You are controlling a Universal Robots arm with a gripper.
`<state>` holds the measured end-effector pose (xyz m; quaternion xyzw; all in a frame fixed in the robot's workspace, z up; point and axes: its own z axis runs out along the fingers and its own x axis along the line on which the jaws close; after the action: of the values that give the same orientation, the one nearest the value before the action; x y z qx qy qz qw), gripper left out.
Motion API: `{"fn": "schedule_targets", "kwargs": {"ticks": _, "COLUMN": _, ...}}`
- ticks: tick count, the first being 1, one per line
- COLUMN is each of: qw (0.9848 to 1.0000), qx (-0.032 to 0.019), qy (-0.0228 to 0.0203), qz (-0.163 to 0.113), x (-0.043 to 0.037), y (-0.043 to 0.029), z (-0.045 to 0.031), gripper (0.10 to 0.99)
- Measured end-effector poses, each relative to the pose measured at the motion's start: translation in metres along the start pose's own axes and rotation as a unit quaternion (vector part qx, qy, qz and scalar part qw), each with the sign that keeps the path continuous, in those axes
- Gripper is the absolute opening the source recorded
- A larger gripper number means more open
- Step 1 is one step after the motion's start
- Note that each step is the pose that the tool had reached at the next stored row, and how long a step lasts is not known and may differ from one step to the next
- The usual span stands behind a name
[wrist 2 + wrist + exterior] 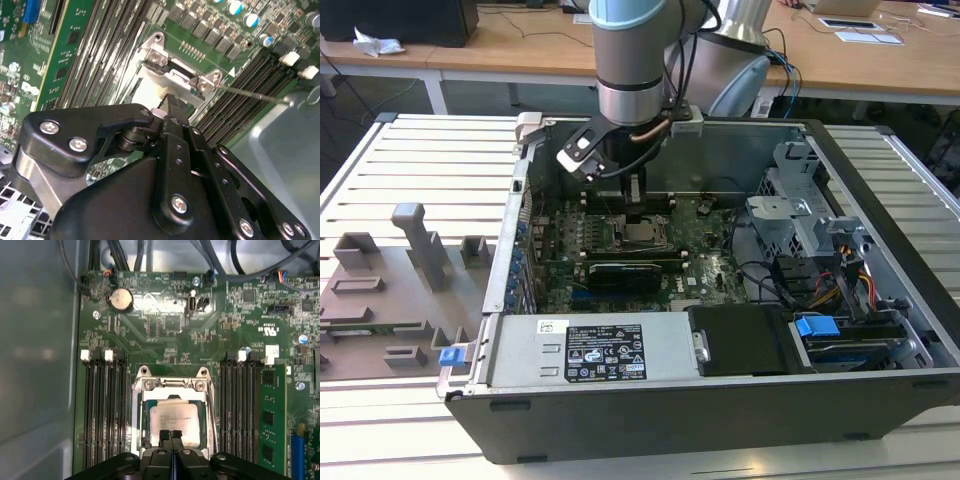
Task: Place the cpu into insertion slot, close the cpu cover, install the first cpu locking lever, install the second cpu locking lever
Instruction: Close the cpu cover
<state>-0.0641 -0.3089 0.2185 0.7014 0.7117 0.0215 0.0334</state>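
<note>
The gripper (171,435) is shut, its two black fingertips pressed together with nothing between them. It sits low over one edge of the insertion slot (642,236) on the green motherboard. The silvery cpu (175,421) lies flat in the slot, and the cpu cover (172,386) frames it with its square opening. In the second wrist view the gripper (170,101) tip meets the cover (176,80). A thin locking lever (255,93) juts out from the socket corner. In the exterior view the gripper (637,212) hangs inside the open case.
Black memory slots (102,410) flank the socket on both sides, one holding a green module (272,415). A grey drive cage (800,215) with cables fills the exterior view's right. The power supply (590,350) lies in front. Grey fixtures (415,250) stand on the table.
</note>
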Motion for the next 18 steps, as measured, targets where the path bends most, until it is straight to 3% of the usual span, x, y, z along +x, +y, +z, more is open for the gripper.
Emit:
{"fn": "schedule_targets", "kwargs": {"ticks": 11, "qw": 1.0, "qx": 0.0, "qy": -0.0001, "qz": 0.0, "x": 0.0004, "y": -0.016, "z": 0.0097, "gripper": 0.106}}
{"fn": "schedule_targets", "kwargs": {"ticks": 18, "qw": 1.0, "qx": 0.0, "qy": 0.0001, "qz": 0.0, "x": 0.0005, "y": -0.0146, "z": 0.0117, "gripper": 0.106}}
